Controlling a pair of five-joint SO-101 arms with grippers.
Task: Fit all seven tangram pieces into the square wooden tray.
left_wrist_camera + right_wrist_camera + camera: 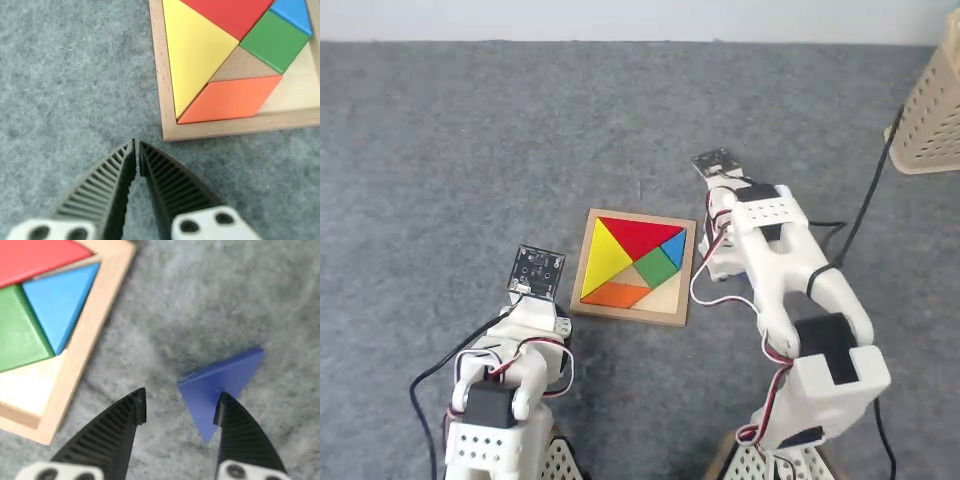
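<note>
Your right gripper held its jaws apart; the dark blue triangle lay on the carpet between them, nearer one finger, at the tray's 3 o'clock. Your left gripper, jaws together, sat at 8 o'clock.

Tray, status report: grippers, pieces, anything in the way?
Left gripper shut, beside tray. Right gripper open at dark blue triangle, outside tray. Nothing blocks tray's empty corner.

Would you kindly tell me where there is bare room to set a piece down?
The grey mat beyond the far edge of the tray is wide open. Inside, one bare corner adjoins the green square. Crowded: the right side, where the right gripper hangs over the dark blue triangle; the left gripper by the near corner.
</note>
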